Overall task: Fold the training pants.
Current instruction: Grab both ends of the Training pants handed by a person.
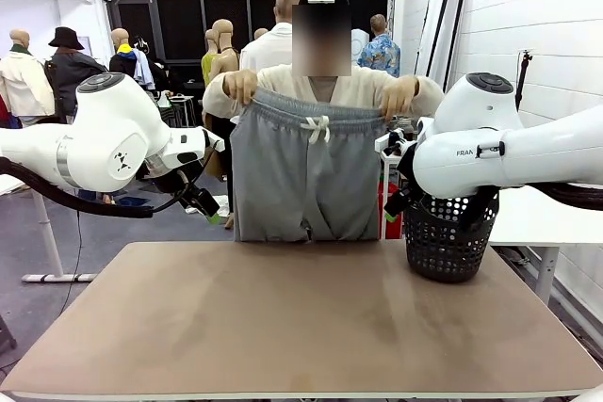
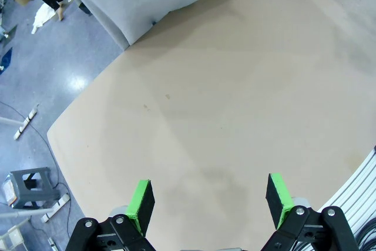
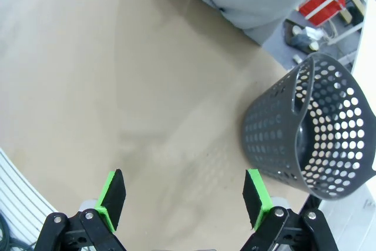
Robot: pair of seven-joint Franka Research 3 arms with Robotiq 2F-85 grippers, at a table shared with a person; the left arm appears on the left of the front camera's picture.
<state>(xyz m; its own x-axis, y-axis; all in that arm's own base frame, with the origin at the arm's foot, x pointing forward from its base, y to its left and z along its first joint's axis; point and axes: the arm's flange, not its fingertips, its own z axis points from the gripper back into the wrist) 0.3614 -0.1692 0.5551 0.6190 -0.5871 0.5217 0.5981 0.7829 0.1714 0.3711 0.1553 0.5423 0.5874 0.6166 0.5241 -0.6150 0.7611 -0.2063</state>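
Left gripper (image 2: 209, 192), right gripper (image 3: 184, 195): both spread wide, pinching nothing, poised above bare table (image 2: 223, 98). Training pants (image 1: 306, 181) off table: person's hands (image 1: 242, 87) hold waistband (image 1: 283, 105) up at 12 o'clock, legs hanging behind far edge. Step: pre-fold, pants not laid down. Next, you likely need cloth flat before any pinch. Front view gives hands, drawstring (image 1: 316, 127); right wrist view gives basket (image 3: 311, 139) interior at 3 o'clock.

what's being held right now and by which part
The person's hands hold the pants by the waistband corners. The left gripper and right gripper are open, empty.
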